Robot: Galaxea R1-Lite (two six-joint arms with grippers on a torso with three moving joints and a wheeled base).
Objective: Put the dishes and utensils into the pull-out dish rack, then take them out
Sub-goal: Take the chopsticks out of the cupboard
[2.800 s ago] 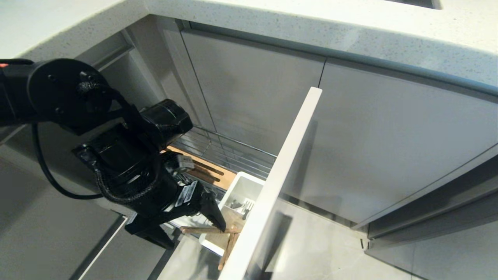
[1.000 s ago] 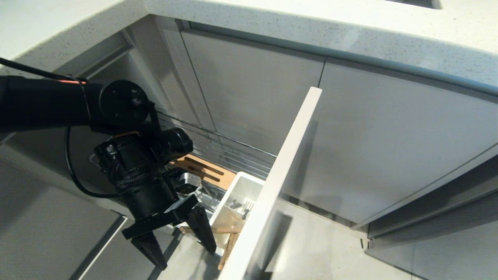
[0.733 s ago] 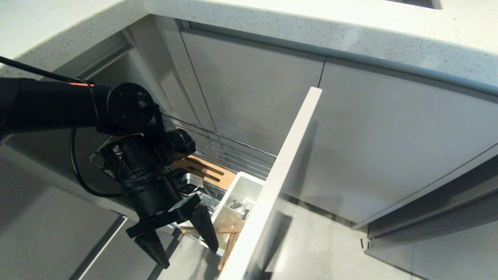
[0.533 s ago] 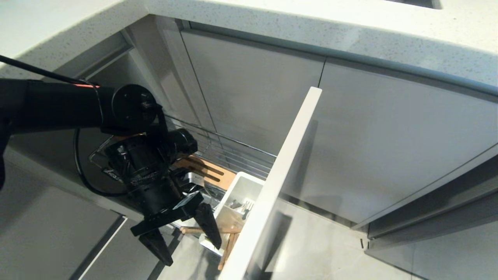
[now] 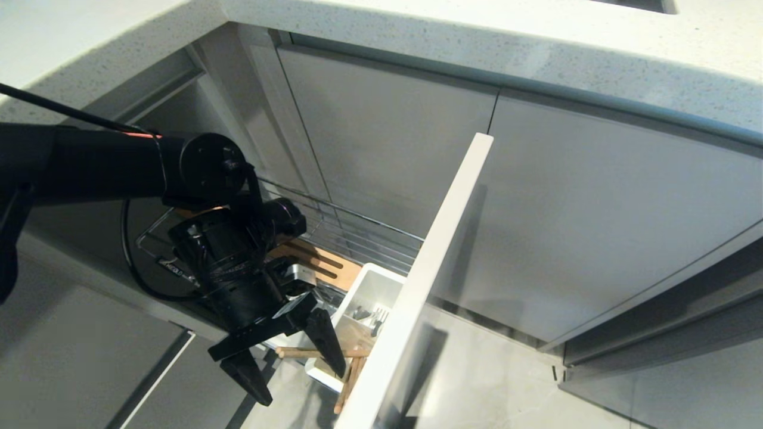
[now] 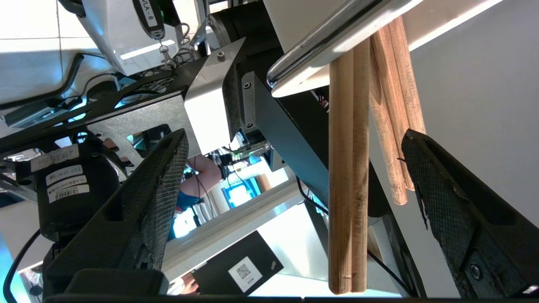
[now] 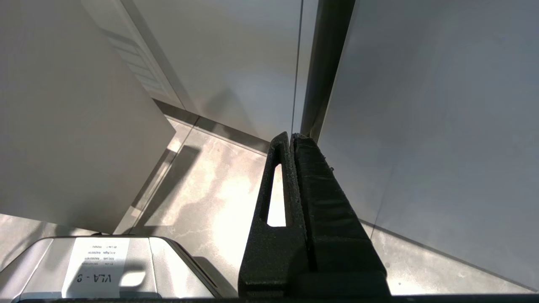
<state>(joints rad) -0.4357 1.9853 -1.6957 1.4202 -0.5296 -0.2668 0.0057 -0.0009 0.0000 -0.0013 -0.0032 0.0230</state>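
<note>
Thin light-wood chopsticks [image 5: 322, 353], protruding leftward from white plastic cutlery caddy [image 5: 357, 310] of pull-out chrome wire dish rack [image 5: 357, 235], long axis crossing wide-spread, empty left gripper [image 5: 285, 363]; right arm parked.

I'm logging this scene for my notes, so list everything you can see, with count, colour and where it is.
chopsticks: several, light wood, across the near end of the caddy, poking out beyond the rack
cutlery caddy: one, white, at the rack's near end beside the front panel
wooden strip: one, orange-brown, slotted, inside the rack
pull-out dish rack: one, chrome wire, pulled out
front panel: one, pale grey, tall, narrow
cabinet doors: grey, behind the rack
countertop: one, speckled white, above
floor: grey, below
left gripper: black, open, at the chopsticks, not holding them
right gripper: black, shut, parked beside a cabinet door
</note>
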